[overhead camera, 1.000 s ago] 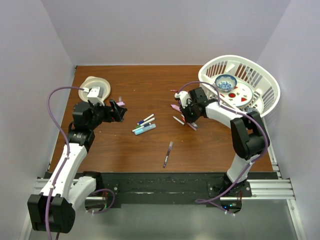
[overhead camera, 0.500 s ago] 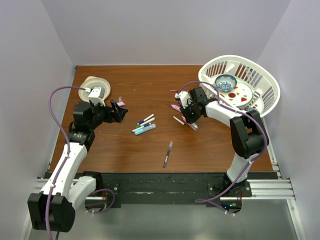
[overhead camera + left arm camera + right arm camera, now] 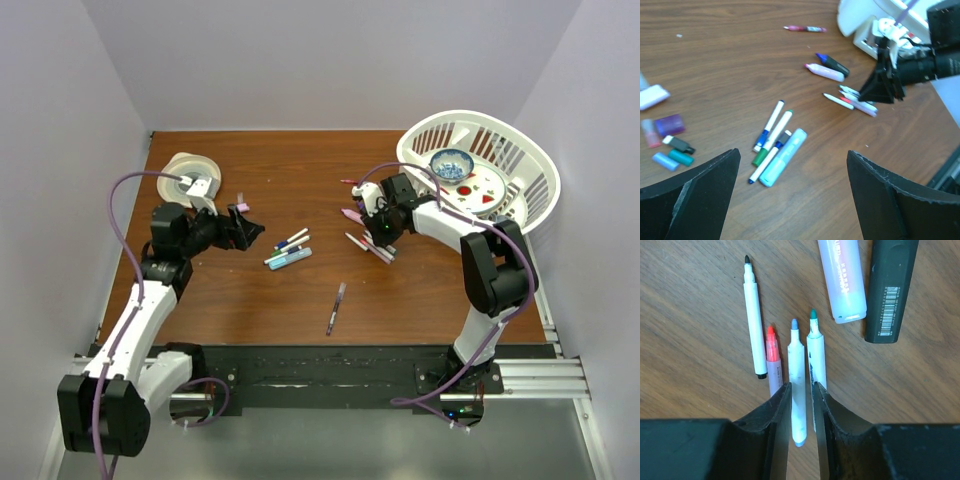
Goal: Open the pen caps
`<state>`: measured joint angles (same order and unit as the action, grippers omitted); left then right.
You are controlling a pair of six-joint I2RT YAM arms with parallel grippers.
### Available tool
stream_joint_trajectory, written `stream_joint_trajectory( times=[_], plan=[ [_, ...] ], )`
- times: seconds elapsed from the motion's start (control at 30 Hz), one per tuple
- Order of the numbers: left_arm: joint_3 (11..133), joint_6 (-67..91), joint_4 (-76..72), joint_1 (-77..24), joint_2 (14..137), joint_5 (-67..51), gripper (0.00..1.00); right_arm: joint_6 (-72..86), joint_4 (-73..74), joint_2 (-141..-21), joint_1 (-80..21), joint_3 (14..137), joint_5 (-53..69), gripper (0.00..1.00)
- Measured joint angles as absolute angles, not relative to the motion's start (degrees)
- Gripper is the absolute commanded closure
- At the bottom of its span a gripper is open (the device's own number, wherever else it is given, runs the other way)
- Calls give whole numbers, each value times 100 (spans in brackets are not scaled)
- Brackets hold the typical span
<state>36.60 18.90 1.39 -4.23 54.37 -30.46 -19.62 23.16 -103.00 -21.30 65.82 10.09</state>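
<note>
My right gripper (image 3: 801, 390) hangs low over a row of uncapped pens: black-tipped (image 3: 754, 325), orange-tipped (image 3: 772, 360), blue-tipped (image 3: 797, 385) and teal-tipped (image 3: 816, 355). Its jaws stand narrowly apart on either side of the blue-tipped pen, which lies on the table. My left gripper (image 3: 792, 152) is wide open and empty above the table, with a cluster of capped pens and a teal highlighter (image 3: 782, 156) ahead of it. Loose pen caps (image 3: 671, 145) in purple, pink, black, teal and blue lie to its left. In the top view the grippers are at left (image 3: 246, 228) and right (image 3: 376, 235).
A pink highlighter (image 3: 841, 277) and a black highlighter (image 3: 890, 287) lie beside the row. One pen (image 3: 336, 307) lies alone towards the front. A white basket (image 3: 535, 180) with dishes stands at the back right, and a white roll (image 3: 185, 172) at the back left.
My left gripper has moved a little right, away from the caps. My right gripper has hardly moved.
</note>
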Motion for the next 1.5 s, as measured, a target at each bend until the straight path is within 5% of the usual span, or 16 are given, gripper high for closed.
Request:
stream_joint_trajectory(
  times=[0.57,0.7,0.9,1.5],
  plan=[
    [3653,1903,333,-2167,6803,-3671,18,-2425,2849,-9059,-1933,6584,2873,46],
    [3662,2174,283,-3286,7164,-3072,20,-2294,2637,-8420,-1686,6423,3116,44],
    [4128,2606,305,-4403,8267,-1927,42,-1944,2132,-7620,-1208,6147,3485,44],
    [6925,2742,2165,-5653,10825,873,70,-1664,1920,-7620,-996,6040,3920,44]
  ],
)
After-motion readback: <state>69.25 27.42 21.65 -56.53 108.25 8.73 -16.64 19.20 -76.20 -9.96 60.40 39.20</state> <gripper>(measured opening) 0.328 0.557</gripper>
